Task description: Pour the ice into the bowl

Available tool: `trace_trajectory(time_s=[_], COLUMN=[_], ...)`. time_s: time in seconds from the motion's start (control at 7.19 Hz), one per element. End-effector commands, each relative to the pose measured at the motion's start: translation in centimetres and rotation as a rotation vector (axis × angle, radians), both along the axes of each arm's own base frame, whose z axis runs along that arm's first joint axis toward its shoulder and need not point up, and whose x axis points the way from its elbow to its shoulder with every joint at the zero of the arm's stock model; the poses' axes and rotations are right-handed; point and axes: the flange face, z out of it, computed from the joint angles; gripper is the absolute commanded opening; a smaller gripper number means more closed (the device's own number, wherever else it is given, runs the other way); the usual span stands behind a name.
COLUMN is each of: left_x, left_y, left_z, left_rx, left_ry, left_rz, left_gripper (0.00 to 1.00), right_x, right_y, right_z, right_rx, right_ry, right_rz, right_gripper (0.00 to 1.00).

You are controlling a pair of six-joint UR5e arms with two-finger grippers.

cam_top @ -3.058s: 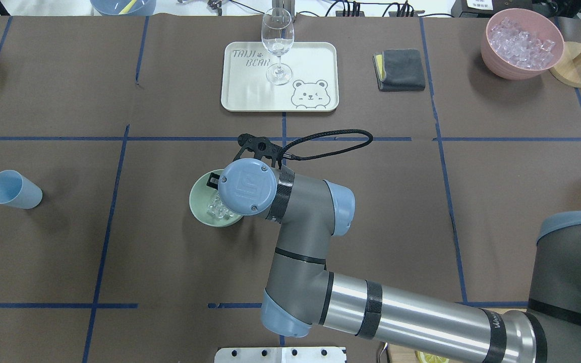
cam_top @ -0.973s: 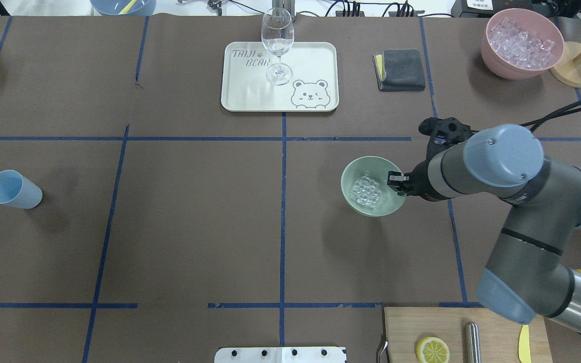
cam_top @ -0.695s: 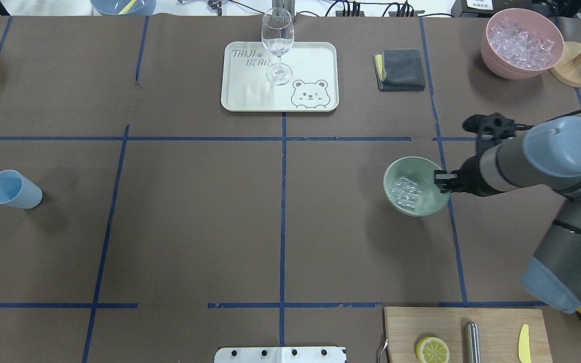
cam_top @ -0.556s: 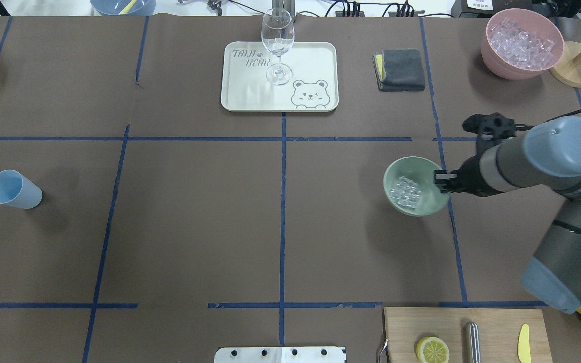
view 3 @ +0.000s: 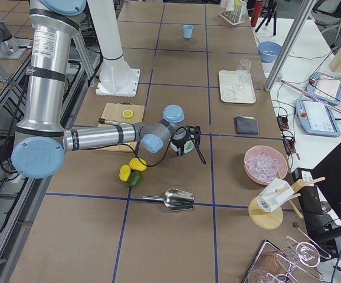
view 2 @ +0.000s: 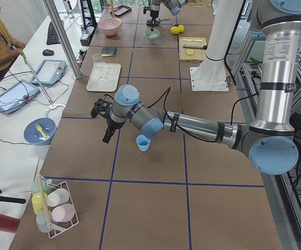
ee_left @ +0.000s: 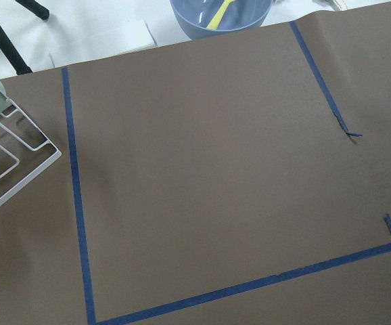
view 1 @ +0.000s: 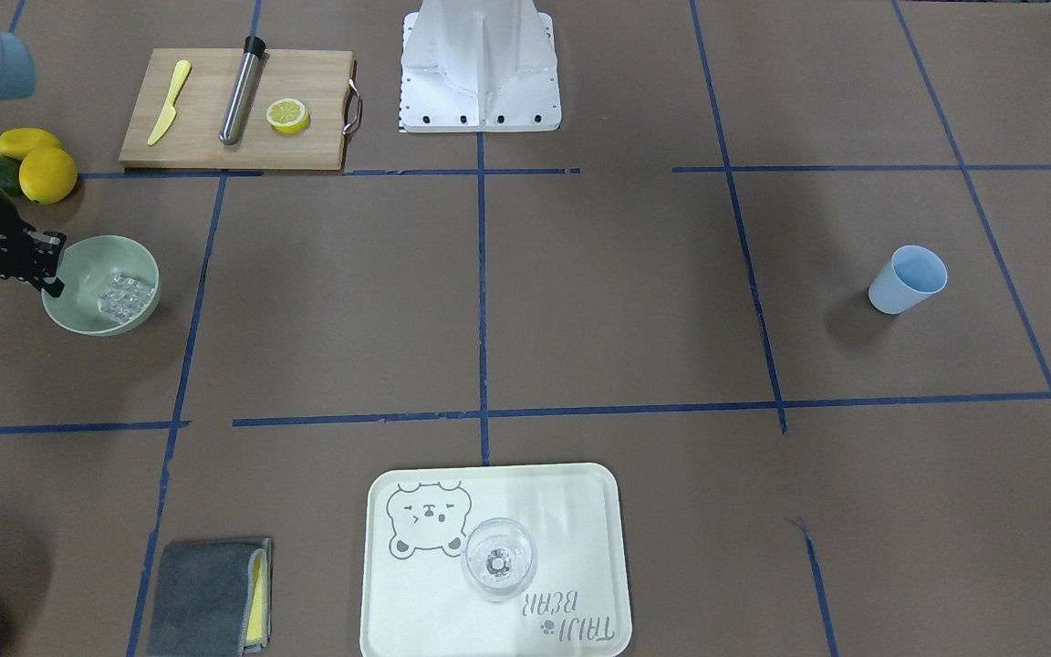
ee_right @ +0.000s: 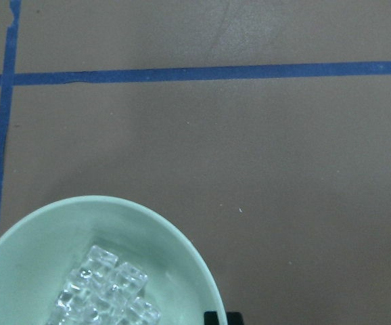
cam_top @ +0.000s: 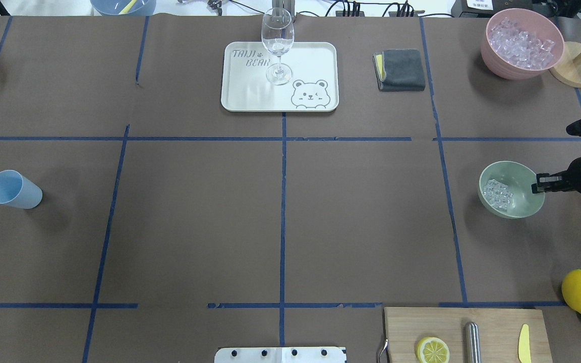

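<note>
Moved: the bowl (cam_top: 511,189), carried from the middle of the desk (cam_top: 280,227) out to its right end, the ice (cam_top: 497,194) heaped inside on the side away from the gripper. Right gripper (cam_top: 536,184): clamped on the bowl's rim, with the bowl lying inboard of it; I judge the pouring done. Left gripper (view 2: 108,136): well apart, by the blue cup (view 2: 143,142); it is wide open.
</note>
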Motion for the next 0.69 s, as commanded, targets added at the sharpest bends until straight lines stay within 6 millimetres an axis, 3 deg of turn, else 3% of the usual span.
trace_trajectory(time_s=[0.0, 0.28, 0.42, 0.56], left_x=[-0.05, -0.05, -0.06, -0.07], left_y=[0.02, 0.02, 0.00, -0.01], left_z=[0.00, 0.00, 0.08, 0.09], left_rx=[0.003, 0.003, 0.001, 0.001], left_ry=[-0.004, -0.004, -0.006, -0.007], left_rz=[-0.004, -0.004, -0.005, -0.006], left_gripper=[1.00, 1.00, 1.00, 1.00], right_x=[-0.42, -0.56, -0.60, -0.60], right_y=[-0.33, -0.55, -0.60, -0.62], right_z=[0.59, 0.56, 0.65, 0.87], right_rx=[-0.010, -0.009, -0.007, -0.009], right_ry=[0.003, 0.003, 0.005, 0.007], right_rz=[-0.001, 0.001, -0.003, -0.002], right_gripper=[0.00, 0.04, 0.29, 0.99])
